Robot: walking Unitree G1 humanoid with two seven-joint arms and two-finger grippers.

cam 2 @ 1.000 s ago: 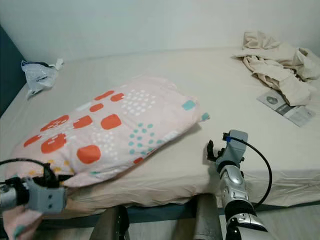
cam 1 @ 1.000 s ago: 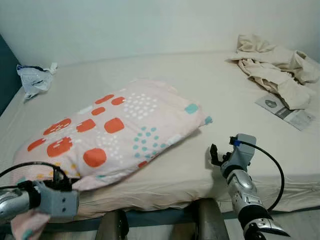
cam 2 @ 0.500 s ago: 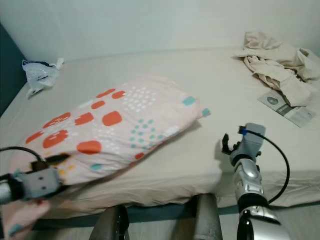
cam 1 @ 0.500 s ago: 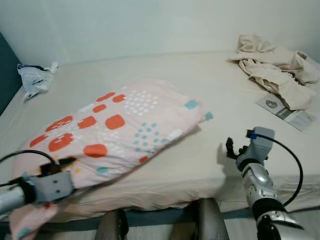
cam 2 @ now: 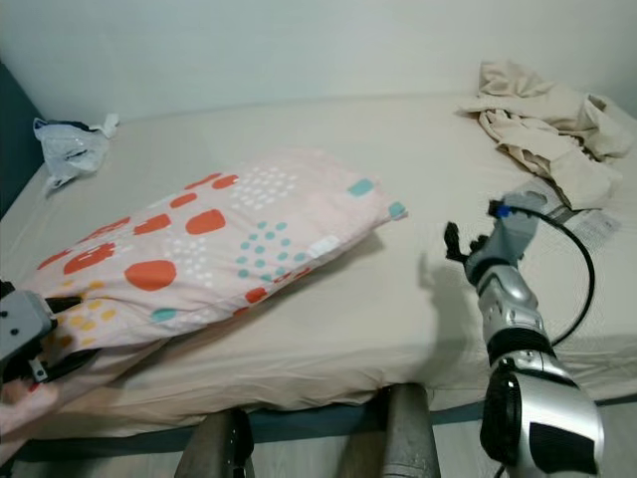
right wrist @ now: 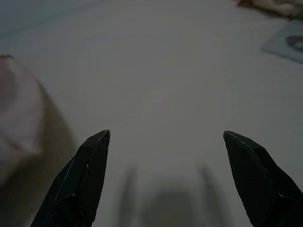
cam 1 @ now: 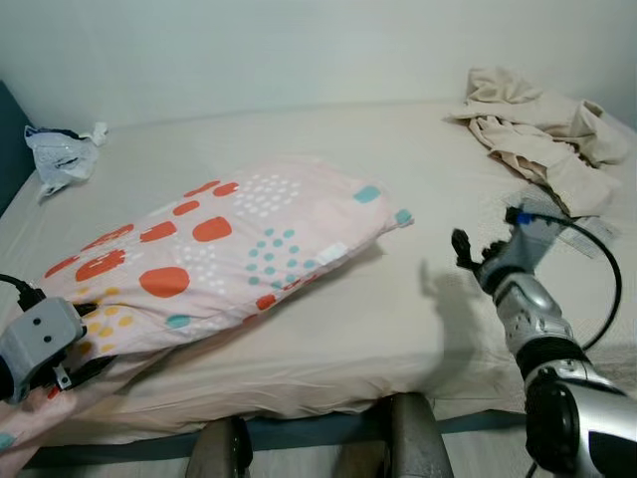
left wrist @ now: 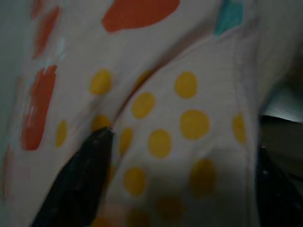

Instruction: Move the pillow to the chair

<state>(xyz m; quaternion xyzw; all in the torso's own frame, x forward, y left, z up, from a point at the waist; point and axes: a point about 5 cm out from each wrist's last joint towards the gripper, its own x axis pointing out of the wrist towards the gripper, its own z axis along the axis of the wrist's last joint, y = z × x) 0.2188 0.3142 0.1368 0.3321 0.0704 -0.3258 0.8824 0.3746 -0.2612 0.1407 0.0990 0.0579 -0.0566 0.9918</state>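
On bed [cam 1: 328,329] pillow [cam 1: 219,254] lies diagonal; left end effector [left wrist: 180,156] open around near corner; right end effector [right wrist: 165,142] spread

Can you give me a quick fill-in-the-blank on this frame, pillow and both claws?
1. The left claw is open at the pillow's ____ end, by the bed's front edge.
2. The right claw hovers over the bed with its fingers ____.
3. The crumpled beige cloth lies at the bed's far ____ corner.
4. The pillow's largest blotches are ____.

Missing words: near; open; right; orange
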